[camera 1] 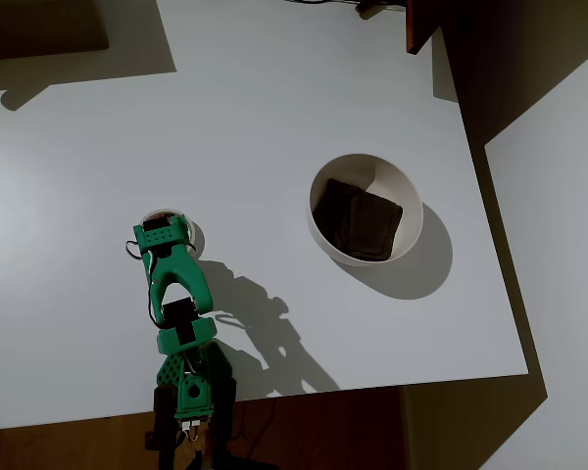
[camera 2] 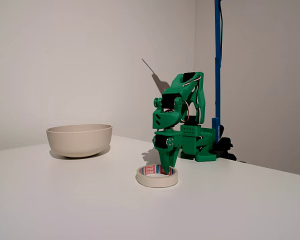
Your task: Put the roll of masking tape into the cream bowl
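The roll of masking tape (camera 2: 157, 177) lies flat on the white table, a small cream ring with red-blue marks on its inner core. In the overhead view only an arc of the tape (camera 1: 180, 214) peeks out from under the green arm's head. My gripper (camera 2: 167, 164) points straight down, its tips at the far side of the ring, low over it or touching it. From above, the gripper (camera 1: 167, 225) covers most of the tape. How far the jaws stand apart is not clear. The cream bowl (camera 1: 366, 209) stands to the right in the overhead view, with a dark patch inside, well apart from the tape. In the fixed view the bowl (camera 2: 79, 140) stands at the left.
The white table (camera 1: 274, 98) has its front edge near the arm's base (camera 1: 186, 392). A blue pole (camera 2: 217, 65) rises behind the base in the fixed view. Dark floor lies beyond the table's right edge.
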You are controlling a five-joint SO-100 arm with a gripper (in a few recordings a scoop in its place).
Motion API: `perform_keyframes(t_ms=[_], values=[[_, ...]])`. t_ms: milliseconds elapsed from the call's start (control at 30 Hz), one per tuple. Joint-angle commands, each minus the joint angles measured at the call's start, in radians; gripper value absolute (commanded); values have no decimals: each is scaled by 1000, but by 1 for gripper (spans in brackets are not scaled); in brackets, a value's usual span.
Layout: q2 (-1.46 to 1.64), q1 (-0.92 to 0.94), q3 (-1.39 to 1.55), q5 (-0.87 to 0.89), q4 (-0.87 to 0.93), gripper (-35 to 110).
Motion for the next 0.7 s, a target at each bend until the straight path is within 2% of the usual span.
perform_keyframes(t_ms=[0, 300, 667], values=[[26, -17, -55, 3, 12, -8], [183, -32, -48, 12, 58, -8], [681, -14, -133, 0, 353, -8]])
